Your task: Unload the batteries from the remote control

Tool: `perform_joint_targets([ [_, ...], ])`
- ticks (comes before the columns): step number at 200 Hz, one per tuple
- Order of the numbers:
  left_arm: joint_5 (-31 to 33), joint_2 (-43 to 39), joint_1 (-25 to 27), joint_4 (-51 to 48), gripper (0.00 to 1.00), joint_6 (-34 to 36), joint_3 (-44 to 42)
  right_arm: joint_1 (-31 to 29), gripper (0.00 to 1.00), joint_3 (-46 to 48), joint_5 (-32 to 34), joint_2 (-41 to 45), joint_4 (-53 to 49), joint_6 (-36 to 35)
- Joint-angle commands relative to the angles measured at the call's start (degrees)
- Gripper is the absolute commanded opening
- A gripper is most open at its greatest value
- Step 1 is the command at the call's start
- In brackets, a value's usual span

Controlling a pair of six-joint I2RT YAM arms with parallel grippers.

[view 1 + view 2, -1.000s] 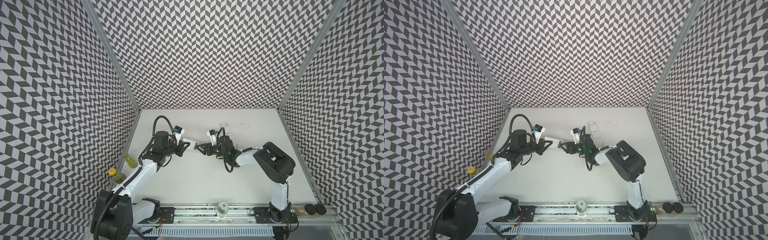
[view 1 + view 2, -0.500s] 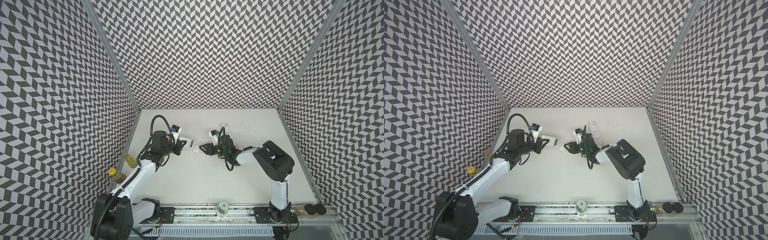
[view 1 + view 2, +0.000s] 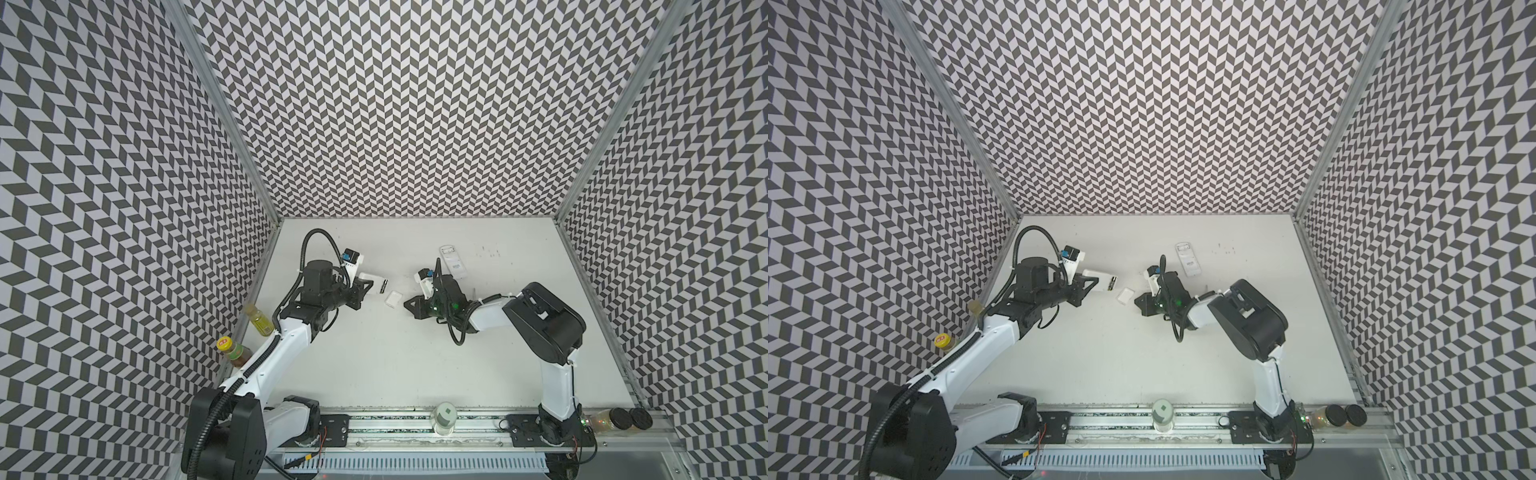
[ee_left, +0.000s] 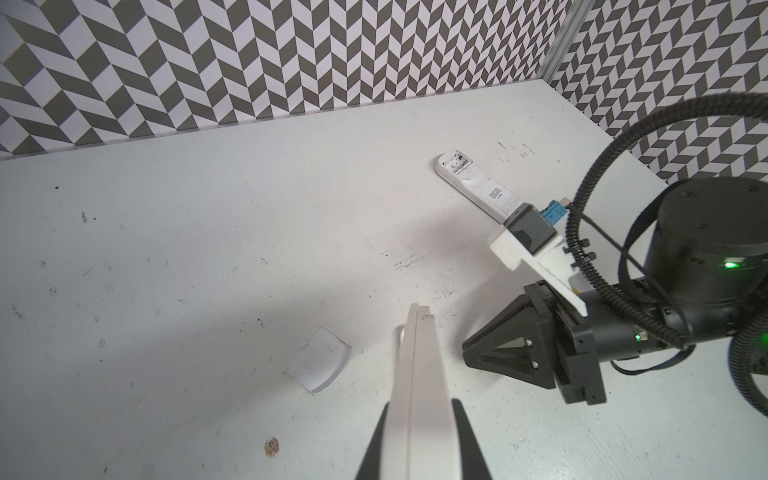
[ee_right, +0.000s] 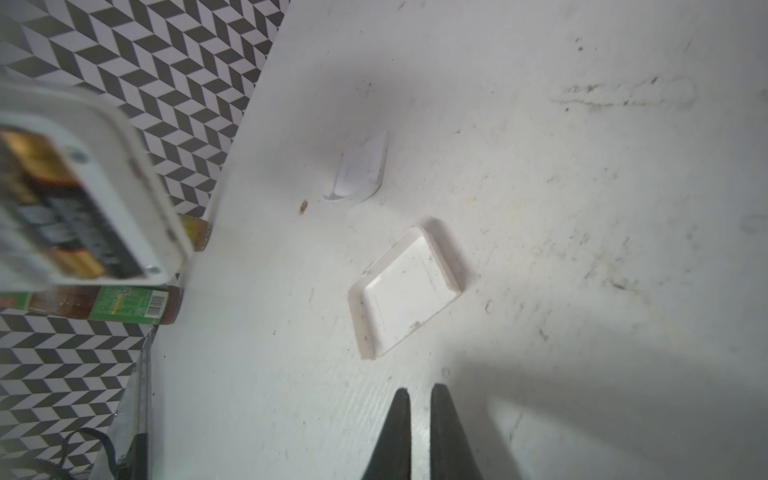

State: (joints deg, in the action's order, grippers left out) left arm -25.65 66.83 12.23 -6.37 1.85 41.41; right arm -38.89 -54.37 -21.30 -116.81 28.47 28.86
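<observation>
Your left end effector [image 4: 422, 405] is clamped on the remote control [image 4: 415, 353], one finger on each broad face. It holds the remote raised off the surface [image 3: 374, 374] with the far tip free. You find the batteries [image 3: 384, 286] at that free tip, in the opened bay. In both top views they show as a short dark bar lying crosswise to the line the left end effector points along. The right wrist view shows them blurred, black with gold ends.

Your right end effector [image 5: 419, 395] has its fingers pressed together and carries nothing. From it the cells lie ahead and a little to one side, higher up, with the loose battery cover [image 3: 393, 298] on the surface between.

The left is busy holding, so the right looks like your nearer free tool. You would likely need to spread it and straddle the cells across their thin width.
</observation>
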Motion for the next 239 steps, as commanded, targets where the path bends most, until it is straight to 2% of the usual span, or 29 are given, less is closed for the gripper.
perform_joint_targets([
  [1, -1.1, -1.7, -0.5, 0.3, 0.00, -0.2, 2.8, -1.4, 0.12, -4.2, -0.5, -3.7, 0.5, -0.9],
  [75, -0.4, -2.0, -0.5, 0.4, 0.00, -0.5, 2.8, -2.9, 0.12, -19.8, -2.4, -15.2, 2.7, 0.2],
  [108, -0.9, -2.1, -0.3, 0.7, 0.00, -0.8, 2.1, -2.9, 0.12, -20.5, -2.7, -13.5, 4.0, -0.4],
  [136, -2.0, -1.8, 0.6, 0.8, 0.00, -3.0, 1.7, -1.5, 0.13, -13.2, -0.2, -4.9, 3.9, -2.2],
  [178, -3.6, 0.7, 4.0, 4.2, 0.00, -11.9, -1.8, 1.3, 0.21, 3.3, 5.2, 14.5, 2.6, -6.0],
  [201, -5.5, 2.7, 4.7, 7.2, 0.00, -19.6, -4.2, 2.7, 0.29, 10.2, 10.6, 26.4, -2.1, -9.1],
  [239, -5.3, 4.3, 4.6, 10.3, 0.00, -29.7, -8.4, 3.7, 0.48, 18.9, 24.3, 43.5, -13.6, -12.8],
])
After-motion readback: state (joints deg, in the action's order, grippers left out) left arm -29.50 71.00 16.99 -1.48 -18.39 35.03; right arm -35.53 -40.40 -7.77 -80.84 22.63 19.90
